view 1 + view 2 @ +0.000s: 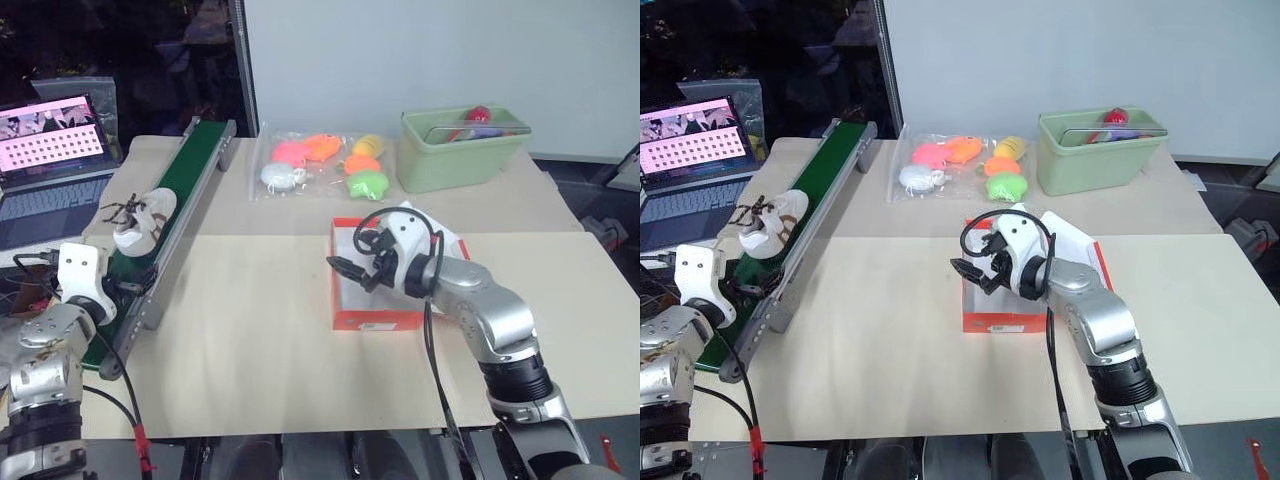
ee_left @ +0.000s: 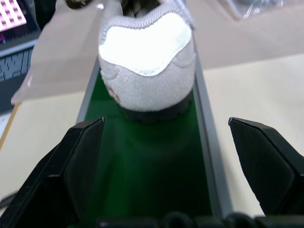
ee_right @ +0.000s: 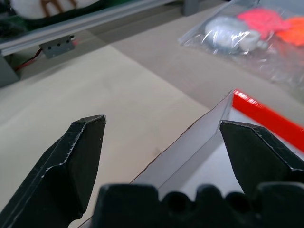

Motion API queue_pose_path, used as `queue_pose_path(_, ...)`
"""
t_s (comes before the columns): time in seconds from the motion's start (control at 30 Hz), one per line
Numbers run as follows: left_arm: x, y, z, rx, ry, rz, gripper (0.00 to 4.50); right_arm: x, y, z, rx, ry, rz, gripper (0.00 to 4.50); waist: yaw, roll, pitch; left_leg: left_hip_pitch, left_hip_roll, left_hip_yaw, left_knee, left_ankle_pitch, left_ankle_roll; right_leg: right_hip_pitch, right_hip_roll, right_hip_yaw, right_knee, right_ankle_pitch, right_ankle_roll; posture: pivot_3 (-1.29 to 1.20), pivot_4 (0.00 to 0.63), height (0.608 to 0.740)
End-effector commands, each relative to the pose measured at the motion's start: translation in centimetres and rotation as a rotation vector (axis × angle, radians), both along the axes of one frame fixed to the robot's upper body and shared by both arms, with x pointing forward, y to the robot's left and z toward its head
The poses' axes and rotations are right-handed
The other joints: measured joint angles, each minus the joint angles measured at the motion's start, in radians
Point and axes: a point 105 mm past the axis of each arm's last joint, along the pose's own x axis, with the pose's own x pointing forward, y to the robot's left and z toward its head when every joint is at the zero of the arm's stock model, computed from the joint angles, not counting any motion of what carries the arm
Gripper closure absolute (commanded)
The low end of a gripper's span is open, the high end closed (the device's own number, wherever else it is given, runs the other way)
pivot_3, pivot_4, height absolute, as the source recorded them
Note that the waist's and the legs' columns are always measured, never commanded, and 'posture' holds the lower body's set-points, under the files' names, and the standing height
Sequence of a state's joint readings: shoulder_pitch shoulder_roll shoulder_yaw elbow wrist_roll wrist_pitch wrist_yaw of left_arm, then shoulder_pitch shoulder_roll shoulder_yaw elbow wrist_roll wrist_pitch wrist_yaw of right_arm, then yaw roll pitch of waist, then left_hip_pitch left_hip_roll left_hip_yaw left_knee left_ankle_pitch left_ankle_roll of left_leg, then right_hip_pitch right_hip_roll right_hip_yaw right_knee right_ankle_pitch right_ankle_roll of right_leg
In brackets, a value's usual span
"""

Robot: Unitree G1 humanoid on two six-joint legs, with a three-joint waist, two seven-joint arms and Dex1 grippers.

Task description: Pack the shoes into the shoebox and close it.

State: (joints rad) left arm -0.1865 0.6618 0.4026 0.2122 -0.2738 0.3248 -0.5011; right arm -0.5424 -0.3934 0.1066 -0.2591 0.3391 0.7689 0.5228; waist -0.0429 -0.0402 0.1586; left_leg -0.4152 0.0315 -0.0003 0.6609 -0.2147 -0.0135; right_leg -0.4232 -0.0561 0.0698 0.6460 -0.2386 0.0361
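- Beige worktop [image 1: 270, 350] carrying a long green conveyor belt [image 1: 185, 185] along the left side, angled away toward the far edge.
- Open laptop [image 1: 50, 160] with a pink-lit screen just left of the belt.
- At the far side, a clear plastic bag of colourful plush toys [image 1: 325, 165], with a pale green bin [image 1: 460, 150] just to its right.
- One white shoe [image 1: 140, 220] with dark laces resting on the belt, heel toward the left hand [image 2: 166, 156]; nothing between the two.
- Left hand spread wide, both black fingers [image 2: 80, 161] flanking the green belt near its close end, short of the shoe, gripping nothing.
- Red-orange shoebox [image 1: 375, 320] open near the worktop's middle, white interior showing, partly covered by the right arm.
- Right hand [image 1: 350, 265] hovering over the shoebox's left part, fingers [image 3: 76, 161] spread wide and empty, the box's white wall running up between them in the wrist view; contact with it cannot be told.
- Second shoe not made out.
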Motion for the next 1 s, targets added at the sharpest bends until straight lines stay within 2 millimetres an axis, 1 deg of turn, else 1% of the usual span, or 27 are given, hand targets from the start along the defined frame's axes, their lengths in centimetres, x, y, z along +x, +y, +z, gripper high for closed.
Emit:
queue_pose_path(0.03, -0.1, 0.3, 0.7, 0.044, -0.015, -0.002, 0.00, -0.4, -0.1, 2.8, 0.037, -0.082, 0.018, 0.02, 0.000, 0.000, 0.000, 0.000, 0.000, 0.000, 0.000, 0.000, 0.000, 0.000, 0.000, 0.000, 0.000, 0.000, 0.000, 0.00, 0.150, 0.729)
queue_pose_path(0.13, -0.1, 0.0, 0.5, 0.041, -0.011, -0.023, 0.00, -0.4, -0.1, 3.3, 0.048, -0.094, 0.015, 0.02, 0.000, 0.000, 0.000, 0.000, 0.000, 0.000, 0.000, 0.000, 0.000, 0.000, 0.000, 0.000, 0.000, 0.000, 0.000, 0.00, 0.150, 0.729)
queue_pose_path(0.2, 0.0, -0.7, 0.9, 0.030, -0.030, -0.058, 0.52, -0.4, -0.2, 3.7, 0.055, -0.103, 0.012, 0.00, 0.001, 0.000, 0.000, 0.000, 0.000, 0.000, 0.000, 0.000, 0.000, 0.000, 0.000, 0.000, 0.000, 0.000, 0.000, 0.00, 0.150, 0.729)
queue_pose_path(0.23, 0.0, -0.9, 1.1, 0.022, -0.037, -0.073, 0.68, -0.4, -0.1, 3.8, 0.056, -0.104, 0.012, 0.00, 0.001, 0.000, 0.000, 0.000, 0.000, 0.000, 0.000, 0.000, 0.000, 0.000, 0.000, 0.000, 0.000, 0.000, 0.000, 0.00, 0.150, 0.729)
queue_pose_path(0.27, 0.0, -1.0, 1.1, 0.025, -0.035, -0.080, 1.16, -0.4, -0.1, 3.8, 0.057, -0.105, 0.012, 0.00, 0.003, 0.000, 0.000, 0.000, 0.000, 0.000, 0.000, 0.000, 0.000, 0.000, 0.000, 0.000, 0.000, 0.000, 0.000, 0.00, 0.150, 0.729)
queue_pose_path(0.3, 0.1, -0.9, 1.1, 0.028, -0.031, -0.076, 1.44, -0.4, -0.1, 3.9, 0.057, -0.105, 0.013, 0.00, 0.005, 0.000, 0.000, 0.000, 0.000, 0.000, 0.000, 0.000, 0.000, 0.000, 0.000, 0.000, 0.000, 0.000, 0.000, 0.00, 0.150, 0.729)
queue_pose_path(0.4, 0.3, -0.4, 1.2, 0.048, -0.022, -0.043, 1.95, -0.3, 0.0, 4.0, 0.058, -0.107, 0.015, 0.00, 0.013, 0.000, 0.000, 0.000, 0.000, 0.000, 0.000, 0.000, 0.000, 0.000, -0.001, 0.000, 0.000, 0.000, 0.000, 0.00, 0.150, 0.729)
queue_pose_path(0.57, 1.2, -0.1, 3.0, 0.078, -0.108, 0.014, 1.95, -0.2, 0.1, 4.2, 0.068, -0.106, 0.013, 0.00, 0.015, 0.000, 0.000, 0.000, 0.000, 0.000, 0.000, 0.000, 0.000, 0.000, 0.000, 0.000, 0.001, 0.000, 0.000, 0.00, 0.150, 0.729)
queue_pose_path(0.63, 2.3, -0.4, 4.9, 0.091, -0.206, 0.087, 1.95, 0.0, 0.3, 4.5, 0.144, -0.081, 0.007, 0.00, 0.015, 0.000, 0.000, 0.000, 0.000, 0.000, 0.000, 0.000, 0.000, 0.000, 0.000, 0.000, 0.000, 0.000, 0.000, 0.00, 0.150, 0.729)
queue_pose_path(0.7, 3.4, -1.9, 6.8, 0.110, -0.305, 0.117, 1.95, 0.0, 0.8, 5.2, 0.260, -0.041, 0.023, 0.00, 0.021, 0.000, 0.000, -0.001, 0.000, 0.000, 0.000, 0.000, 0.000, 0.000, 0.000, 0.000, 0.000, 0.000, 0.000, 0.00, 0.150, 0.729)
queue_pose_path(0.77, 4.4, -7.1, 9.1, 0.087, -0.447, 0.025, 1.95, -0.4, 2.4, 6.4, 0.519, 0.071, 0.094, 0.00, 0.024, 0.000, 0.000, -0.001, -0.001, 0.000, 0.000, 0.000, 0.000, 0.000, -0.001, 0.000, 0.000, 0.001, 0.000, 0.00, 0.150, 0.729)
queue_pose_path(0.8, 4.5, -8.9, 9.8, 0.077, -0.490, -0.011, 1.95, -0.6, 3.0, 6.8, 0.597, 0.116, 0.123, 0.00, 0.026, -0.001, 0.000, -0.001, -0.001, 0.000, 0.000, 0.000, 0.000, 0.000, -0.001, 0.000, 0.001, 0.001, 0.000, 0.00, 0.150, 0.729)
queue_pose_path(0.83, 4.6, -10.9, 10.1, 0.062, -0.511, -0.060, 1.95, -0.9, 3.9, 6.7, 0.656, 0.185, 0.166, 0.00, 0.028, -0.001, 0.000, -0.002, 0.000, 0.000, 0.000, 0.000, 0.000, 0.000, -0.001, 0.000, 0.001, 0.001, 0.000, 0.00, 0.150, 0.729)
queue_pose_path(0.9, 4.7, -14.0, 10.0, 0.012, -0.510, -0.147, 1.95, -1.4, 5.5, 6.2, 0.704, 0.300, 0.228, 0.00, 0.028, 0.000, 0.000, -0.004, 0.000, -0.002, 0.000, 0.000, 0.000, 0.000, -0.002, -0.001, 0.002, 0.002, 0.000, 0.00, 0.150, 0.729)
queue_pose_path(0.93, 4.6, -15.1, 10.0, -0.005, -0.508, -0.180, 1.95, -1.5, 5.9, 6.1, 0.716, 0.334, 0.243, 0.00, 0.027, 0.000, 0.000, -0.005, 0.000, -0.002, 0.000, 0.000, 0.000, -0.001, -0.002, -0.001, 0.002, 0.003, 0.001, 0.00, 0.150, 0.729)
queue_pose_path(0.97, 4.4, -17.3, 9.6, -0.048, -0.480, -0.266, 1.95, -1.5, 6.4, 6.1, 0.765, 0.387, 0.266, 0.00, 0.023, 0.000, 0.000, -0.006, 0.000, -0.002, 0.000, 0.000, 0.000, -0.002, -0.002, -0.001, 0.002, 0.003, 0.001, 0.00, 0.150, 0.729)
queue_pose_path(1.0, 4.2, -18.8, 9.3, -0.076, -0.459, -0.325, 1.95, -1.5, 6.6, 6.2, 0.799, 0.423, 0.280, 0.00, 0.019, 0.000, 0.000, -0.006, -0.001, -0.001, 0.000, 0.000, 0.000, -0.002, -0.003, -0.001, 0.002, 0.004, 0.001, 0.00, 0.150, 0.729)
